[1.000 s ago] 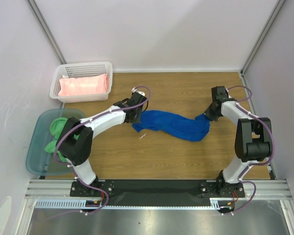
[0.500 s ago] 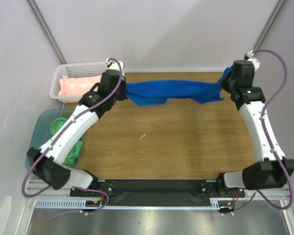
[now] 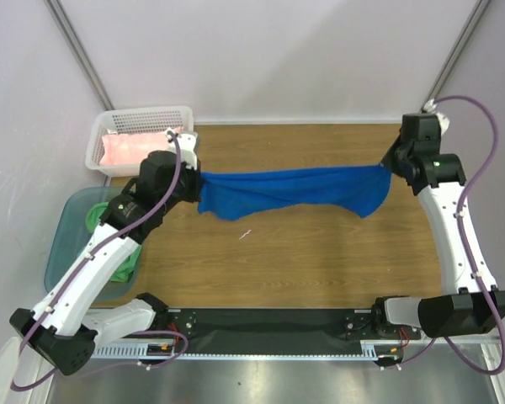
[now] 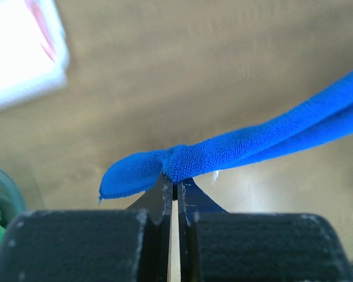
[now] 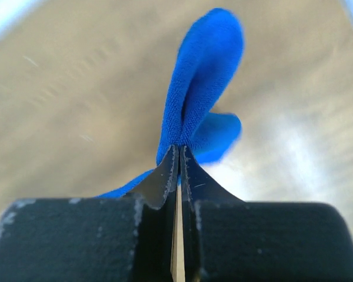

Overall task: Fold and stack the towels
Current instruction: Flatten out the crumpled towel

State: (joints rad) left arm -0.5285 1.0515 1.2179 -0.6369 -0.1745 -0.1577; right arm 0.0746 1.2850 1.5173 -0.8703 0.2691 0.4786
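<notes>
One pink towel (image 3: 143,149) lay folded in the basket (image 3: 143,111), while the blue towel (image 3: 295,189) hung stretched above the bench (image 3: 320,261), ends pinched in both closed jaws, and the green towel (image 3: 97,219) sat crumpled in the tub (image 3: 63,269).

Across your table (image 3: 320,261), towel (image 3: 295,189) strung between left gripper (image 3: 199,178) and right gripper (image 3: 390,165), basket (image 3: 143,112) far left holding second towel (image 3: 139,150), tub (image 3: 63,257) before it holding third towel (image 3: 97,220)
</notes>
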